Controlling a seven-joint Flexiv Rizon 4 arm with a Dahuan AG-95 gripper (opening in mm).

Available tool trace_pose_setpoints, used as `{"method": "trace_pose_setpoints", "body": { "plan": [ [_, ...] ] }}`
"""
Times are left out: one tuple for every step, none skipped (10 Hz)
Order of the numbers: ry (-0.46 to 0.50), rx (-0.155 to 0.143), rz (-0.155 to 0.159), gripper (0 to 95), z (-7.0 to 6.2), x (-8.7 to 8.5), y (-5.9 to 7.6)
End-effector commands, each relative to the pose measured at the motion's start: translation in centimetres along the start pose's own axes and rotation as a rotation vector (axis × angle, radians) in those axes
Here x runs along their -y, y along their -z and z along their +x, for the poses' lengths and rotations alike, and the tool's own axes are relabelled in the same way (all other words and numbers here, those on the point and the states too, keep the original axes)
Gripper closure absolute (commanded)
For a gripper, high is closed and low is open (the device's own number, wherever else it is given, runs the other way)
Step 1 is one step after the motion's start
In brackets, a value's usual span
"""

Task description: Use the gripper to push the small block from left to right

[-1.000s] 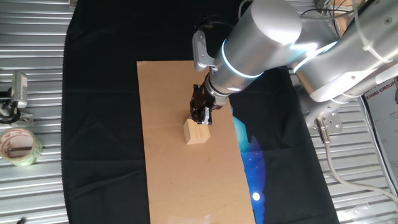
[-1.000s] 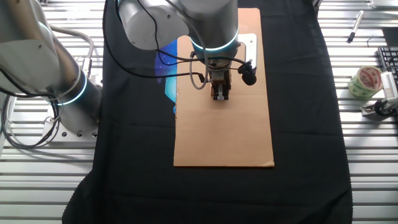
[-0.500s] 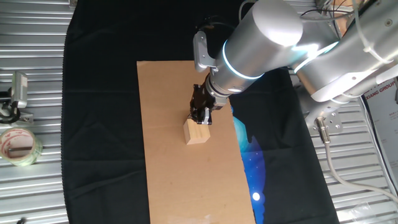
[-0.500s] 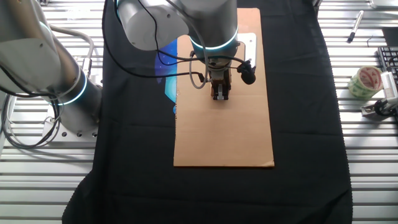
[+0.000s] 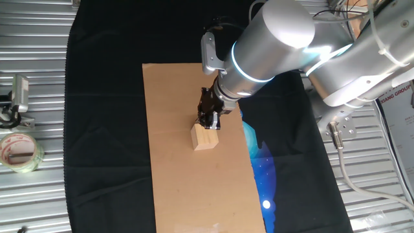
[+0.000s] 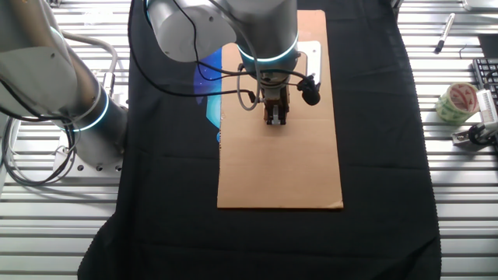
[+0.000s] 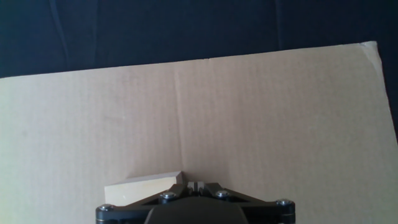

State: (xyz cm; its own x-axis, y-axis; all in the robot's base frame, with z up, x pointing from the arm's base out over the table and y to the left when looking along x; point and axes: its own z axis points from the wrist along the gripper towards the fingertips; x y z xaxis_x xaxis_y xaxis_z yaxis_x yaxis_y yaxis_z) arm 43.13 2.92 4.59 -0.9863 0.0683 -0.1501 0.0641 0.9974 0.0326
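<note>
The small block [image 5: 204, 137] is a pale tan wooden cube on the brown cardboard sheet [image 5: 181, 181]. My gripper [image 5: 208, 123] is shut and empty, tips down at the sheet, right beside the block's far right top edge. In the other fixed view the gripper [image 6: 276, 118] hides the block. In the hand view the gripper [image 7: 195, 185] shows its two tips pressed together at the bottom edge, and the block [image 7: 140, 188] lies just to their left, partly hidden by the gripper body.
The cardboard lies on a black cloth [image 5: 103, 97] with a blue print [image 5: 262, 162]. A clear tape roll [image 5: 18, 152] and a metal clip [image 5: 18, 97] sit on the ribbed metal table at the left. A pen [image 6: 442, 33] lies at the near left corner.
</note>
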Motion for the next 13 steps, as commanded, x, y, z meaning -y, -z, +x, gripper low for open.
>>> {"method": "trace_pose_setpoints", "body": {
  "plan": [
    [0.011, -0.012, -0.008, 95.0, -0.1, 0.1, 0.4],
    [0.013, -0.014, -0.010, 95.0, -0.2, 0.2, 0.8],
    [0.015, -0.018, -0.012, 95.0, -0.3, 0.3, 1.1],
    [0.017, -0.019, -0.013, 95.0, -0.4, 0.5, 1.6],
    [0.023, -0.018, -0.010, 95.0, -0.5, 0.6, 2.0],
    [0.030, -0.021, -0.010, 95.0, -0.6, 0.7, 2.6],
    [0.033, -0.028, -0.011, 95.0, -0.7, 0.7, 3.2],
    [0.037, -0.039, -0.011, 95.0, -0.8, 0.8, 4.1],
    [0.039, -0.050, -0.009, 95.0, -0.8, 0.8, 4.8],
    [0.038, -0.061, -0.009, 95.0, -1.0, 0.8, 5.9],
    [0.030, -0.062, -0.008, 95.0, -1.1, 0.7, 6.8],
    [0.023, -0.062, -0.007, 95.0, -1.1, 0.7, 7.3],
    [0.015, -0.066, -0.001, 95.0, -1.2, 0.5, 7.9]
  ]
}}
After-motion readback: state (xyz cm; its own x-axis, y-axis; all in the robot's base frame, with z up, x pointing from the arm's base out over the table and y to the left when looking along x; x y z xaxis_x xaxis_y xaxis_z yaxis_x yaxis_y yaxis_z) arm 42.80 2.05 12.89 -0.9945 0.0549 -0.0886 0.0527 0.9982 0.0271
